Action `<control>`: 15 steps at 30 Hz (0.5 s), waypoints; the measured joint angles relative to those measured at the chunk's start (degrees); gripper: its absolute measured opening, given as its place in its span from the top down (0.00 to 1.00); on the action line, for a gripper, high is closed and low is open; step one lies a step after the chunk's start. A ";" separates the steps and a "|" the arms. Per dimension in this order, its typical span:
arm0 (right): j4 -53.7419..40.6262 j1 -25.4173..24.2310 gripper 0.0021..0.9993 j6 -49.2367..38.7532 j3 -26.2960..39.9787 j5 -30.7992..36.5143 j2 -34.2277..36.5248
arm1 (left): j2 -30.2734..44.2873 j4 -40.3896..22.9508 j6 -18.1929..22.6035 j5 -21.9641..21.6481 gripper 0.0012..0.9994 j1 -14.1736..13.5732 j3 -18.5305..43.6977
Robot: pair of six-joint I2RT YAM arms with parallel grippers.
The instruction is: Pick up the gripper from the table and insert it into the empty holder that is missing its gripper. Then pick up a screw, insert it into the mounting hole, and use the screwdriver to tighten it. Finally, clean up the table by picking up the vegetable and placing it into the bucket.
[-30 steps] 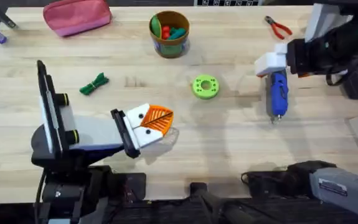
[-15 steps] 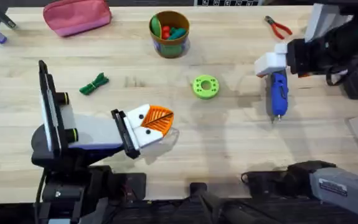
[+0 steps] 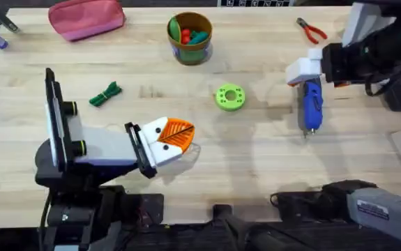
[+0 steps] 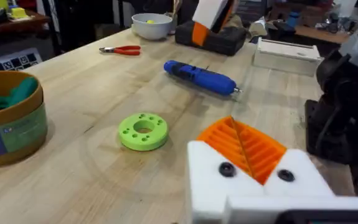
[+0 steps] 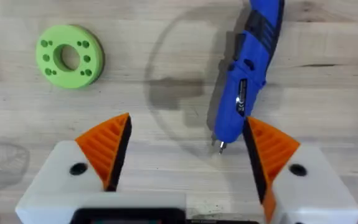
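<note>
Blue screwdriver (image 3: 311, 106) lies flat on the wooden surface (image 3: 256, 167), right of centre, its shaft pointing toward the arm bases. Right tool (image 5: 185, 152) hovers over it, jaws spread wide, one orange pad (image 5: 272, 152) beside the shaft end. Left tool (image 3: 171, 139) sits low at lower left; it is closed. Green disc (image 3: 229, 97) rests mid-surface. Dark green vegetable (image 3: 106, 94) lies left of it, well apart from the bucket (image 3: 190, 37) at the far edge. Red pliers (image 3: 312, 30) lie far right.
</note>
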 joint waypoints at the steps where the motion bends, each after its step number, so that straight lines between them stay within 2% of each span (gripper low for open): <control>1: 0.01 -0.32 0.01 0.67 0.00 0.00 0.00 | 0.00 0.00 0.00 0.00 0.99 0.00 0.00; 9: 1.91 -5.25 0.01 3.45 0.00 0.01 0.19 | 0.00 0.00 0.00 0.00 0.99 0.00 0.00; 15: 4.36 -6.62 0.01 3.31 0.00 0.36 4.08 | 0.00 0.00 -0.02 0.02 0.99 0.00 0.00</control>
